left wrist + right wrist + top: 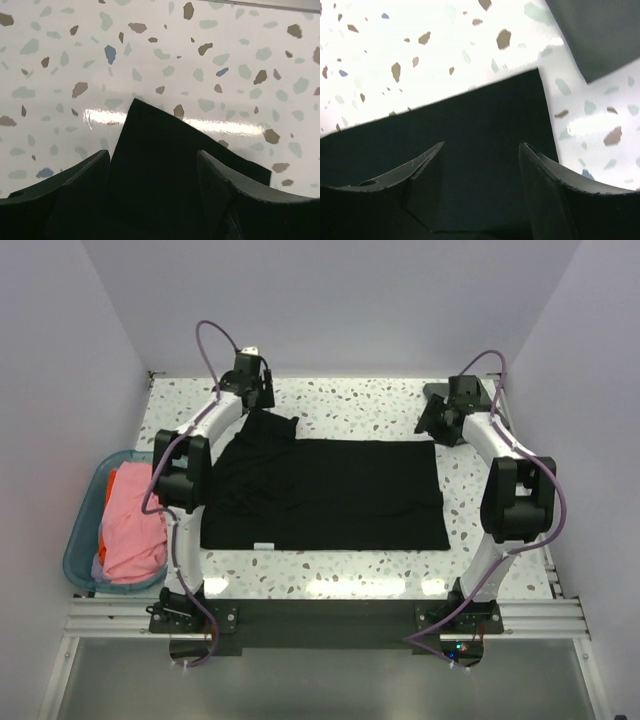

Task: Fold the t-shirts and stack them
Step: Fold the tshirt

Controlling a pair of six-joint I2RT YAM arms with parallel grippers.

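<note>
A large black t-shirt (pixel 330 495) lies spread flat on the speckled table, its white neck label (pixel 263 545) at the near edge. My left gripper (pixel 258 398) is open over the far-left sleeve (pixel 272 427). The sleeve's pointed corner (pixel 150 135) lies between the spread fingers (pixel 153 155). My right gripper (pixel 433 426) is open too, hovering at the shirt's far-right corner (pixel 520 100), with black cloth showing between its fingers (pixel 482 145). A folded dark grey-green t-shirt (pixel 600 35) lies just beyond, at the far right (pixel 440 390).
A translucent teal tub (pixel 82 540) stands off the table's left edge, holding a pink shirt (pixel 135 530) and an orange-red one (pixel 112 483). White walls close the table at the back and both sides. The arm bases (pixel 320 615) sit on the near rail.
</note>
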